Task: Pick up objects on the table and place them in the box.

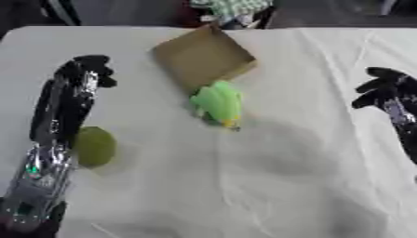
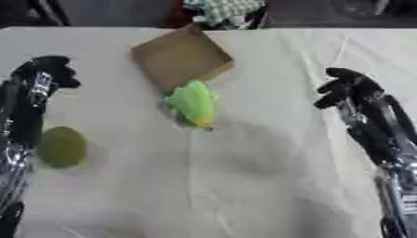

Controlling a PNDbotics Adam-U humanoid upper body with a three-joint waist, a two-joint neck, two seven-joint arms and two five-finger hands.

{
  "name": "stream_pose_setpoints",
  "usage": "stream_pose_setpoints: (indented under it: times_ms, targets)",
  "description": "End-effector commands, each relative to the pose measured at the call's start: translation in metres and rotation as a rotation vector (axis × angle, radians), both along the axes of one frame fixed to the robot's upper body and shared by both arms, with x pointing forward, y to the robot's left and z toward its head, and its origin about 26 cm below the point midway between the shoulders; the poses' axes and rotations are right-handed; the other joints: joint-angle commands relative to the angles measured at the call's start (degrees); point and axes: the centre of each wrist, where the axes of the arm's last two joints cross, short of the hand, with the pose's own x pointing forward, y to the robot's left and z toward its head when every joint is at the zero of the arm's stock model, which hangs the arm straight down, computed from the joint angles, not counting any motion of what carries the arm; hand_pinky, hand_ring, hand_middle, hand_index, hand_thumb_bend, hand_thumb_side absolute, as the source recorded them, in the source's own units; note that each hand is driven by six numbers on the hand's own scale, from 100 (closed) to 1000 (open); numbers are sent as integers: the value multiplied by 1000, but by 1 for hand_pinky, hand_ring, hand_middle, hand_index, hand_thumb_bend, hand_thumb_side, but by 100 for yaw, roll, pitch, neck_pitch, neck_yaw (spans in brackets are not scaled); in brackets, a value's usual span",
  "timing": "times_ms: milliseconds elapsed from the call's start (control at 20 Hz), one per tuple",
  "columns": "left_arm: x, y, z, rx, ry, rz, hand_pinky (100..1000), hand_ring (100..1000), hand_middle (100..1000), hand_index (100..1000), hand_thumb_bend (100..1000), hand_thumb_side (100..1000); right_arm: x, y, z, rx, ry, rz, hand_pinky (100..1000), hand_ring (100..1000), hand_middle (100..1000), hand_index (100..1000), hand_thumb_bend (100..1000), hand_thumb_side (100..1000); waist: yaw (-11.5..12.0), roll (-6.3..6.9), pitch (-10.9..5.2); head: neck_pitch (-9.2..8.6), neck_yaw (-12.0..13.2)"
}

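A shallow brown cardboard box (image 1: 202,56) lies tilted at the far middle of the white table. Just in front of it rests a light green, leafy-looking object (image 1: 218,102) with a yellow tip, touching the box's near edge. A round olive-green fruit (image 1: 94,146) sits at the left, beside my left forearm. My left hand (image 1: 85,72) hovers above the table's left side with its fingers open and nothing in them. My right hand (image 2: 346,88) is at the right, fingers open, also holding nothing.
The white tablecloth (image 1: 269,186) shows creases across the near half. At the far edge, beyond the box, a green-and-white checked cloth (image 1: 232,8) appears against a dark background.
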Motion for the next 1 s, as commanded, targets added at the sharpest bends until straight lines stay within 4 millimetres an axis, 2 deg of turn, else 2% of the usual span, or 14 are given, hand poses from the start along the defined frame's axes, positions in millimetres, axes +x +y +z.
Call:
stream_pose_setpoints:
  times_ms: [50, 100, 350, 450, 500, 550, 650, 1000]
  targets:
    - [-1, 13, 21, 180, -39, -32, 694, 604, 604, 752, 100, 610, -1, -3, 8, -18, -27, -6, 604, 558, 597, 831, 100, 640, -12, 19, -89, 30, 23]
    - [-1, 17, 25, 235, -38, -40, 701, 612, 613, 758, 100, 593, -1, -3, 8, -19, -27, -6, 604, 558, 597, 831, 100, 640, -16, 28, -91, 30, 27]
    - [-1, 41, 45, 557, -15, -39, 722, 646, 667, 802, 231, 480, -1, -4, 7, -27, -22, -8, 604, 557, 597, 830, 100, 641, -30, 76, -94, 30, -2]
    - [-1, 50, 50, 693, 16, -29, 724, 651, 678, 809, 258, 462, -1, -5, 7, -29, -19, -11, 604, 557, 597, 830, 100, 642, -41, 95, -95, 30, -14]
    - [-1, 54, 52, 755, 34, -22, 727, 661, 696, 821, 309, 434, -1, -5, 6, -30, -18, -12, 603, 557, 597, 830, 100, 642, -45, 105, -93, 30, -24]
    - [-1, 58, 54, 816, 50, -15, 727, 661, 696, 821, 309, 434, -1, -6, 6, -31, -17, -12, 603, 557, 597, 830, 100, 642, -48, 111, -91, 30, -31]
    - [0, 64, 56, 927, 88, -7, 734, 679, 725, 837, 388, 419, -1, -6, 6, -33, -16, -12, 603, 557, 597, 830, 100, 642, -49, 123, -90, 30, -43]
    - [5, 74, 52, 1215, 218, -42, 751, 705, 760, 857, 469, 351, -1, -6, 6, -35, -15, -11, 603, 556, 597, 830, 100, 642, -70, 135, -88, 30, -80]
